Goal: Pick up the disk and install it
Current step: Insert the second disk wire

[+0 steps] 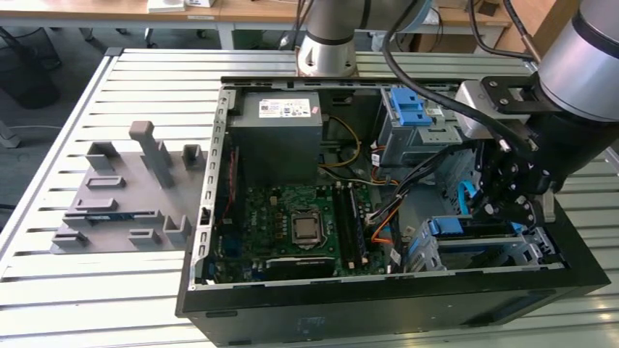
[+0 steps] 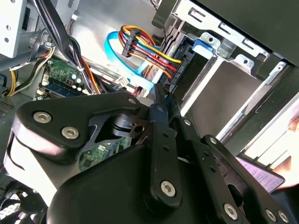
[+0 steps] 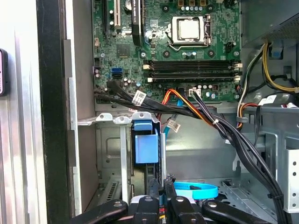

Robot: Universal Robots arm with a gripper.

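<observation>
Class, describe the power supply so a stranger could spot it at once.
Start at the open computer case on the slatted table. Between the green motherboard and the arm's base sits the power supply: the only closed grey box, with a white sticker.

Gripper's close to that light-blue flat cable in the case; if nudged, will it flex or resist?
Probably floppy: the light-blue flat cable curves in a loose loop beside the gripper, so it should bend aside. Likely light, being a thin ribbon. It might snag, since it runs against the multicoloured wires.
</observation>
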